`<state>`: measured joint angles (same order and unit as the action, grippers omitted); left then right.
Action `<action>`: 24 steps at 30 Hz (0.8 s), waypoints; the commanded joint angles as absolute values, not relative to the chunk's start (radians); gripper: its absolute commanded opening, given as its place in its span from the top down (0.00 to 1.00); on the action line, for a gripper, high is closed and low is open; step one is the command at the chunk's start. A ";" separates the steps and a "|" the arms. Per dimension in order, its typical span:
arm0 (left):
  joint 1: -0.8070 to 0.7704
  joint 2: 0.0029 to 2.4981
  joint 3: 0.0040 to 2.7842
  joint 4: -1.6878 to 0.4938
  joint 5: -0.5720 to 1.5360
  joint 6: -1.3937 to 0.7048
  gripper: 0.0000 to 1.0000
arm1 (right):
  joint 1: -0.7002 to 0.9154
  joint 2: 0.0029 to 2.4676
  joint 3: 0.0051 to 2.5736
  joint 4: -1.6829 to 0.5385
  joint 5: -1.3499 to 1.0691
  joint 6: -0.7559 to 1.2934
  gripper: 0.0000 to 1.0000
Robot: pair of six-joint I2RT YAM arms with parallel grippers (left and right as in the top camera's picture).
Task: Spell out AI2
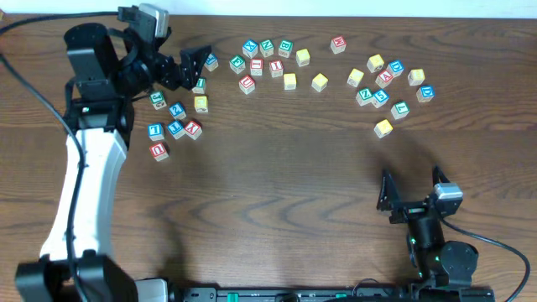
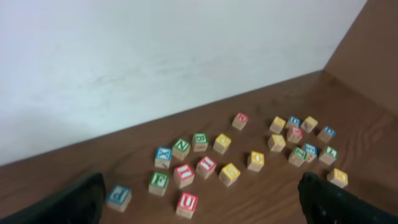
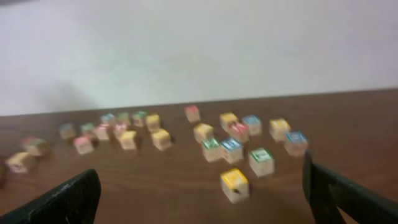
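While left claw (image 1: 199,69) and right claw (image 1: 410,179) stand spread — the right-wrist view blurs the blocks (image 3: 235,183), letters unreadable.

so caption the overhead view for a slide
Letter blocks strewn across the table; left pincer open beside them, right pincer open, clear of them.

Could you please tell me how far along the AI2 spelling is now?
Done: nothing yet; the blocks lie scattered along the far side of the table, with no row laid out. In hand: nothing; the left claw hovers open by some of them, the right claw sits open, away from them. Left: picking and placing A, I and 2.
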<state>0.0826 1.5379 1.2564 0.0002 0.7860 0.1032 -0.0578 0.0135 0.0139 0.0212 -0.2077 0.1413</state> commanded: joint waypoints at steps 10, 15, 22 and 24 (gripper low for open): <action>0.047 1.664 1.274 0.088 0.796 -0.092 0.03 | -0.066 0.486 0.468 -0.056 -0.269 0.068 0.01; 0.043 1.660 1.295 0.008 0.733 -0.096 0.02 | -0.066 0.847 0.811 -0.243 -0.269 0.065 0.01; -0.018 1.660 1.386 -0.173 0.561 -0.036 0.02 | -0.065 1.249 1.264 -0.570 -0.268 0.030 0.01; -0.039 1.660 1.404 -0.205 0.501 -0.031 0.02 | -0.065 1.330 1.363 -0.624 -0.264 0.006 0.01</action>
<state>-0.0124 1.6775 1.3548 -0.1829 0.6117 -0.0662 -0.0582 1.2602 1.2518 -0.5880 -0.2615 0.0521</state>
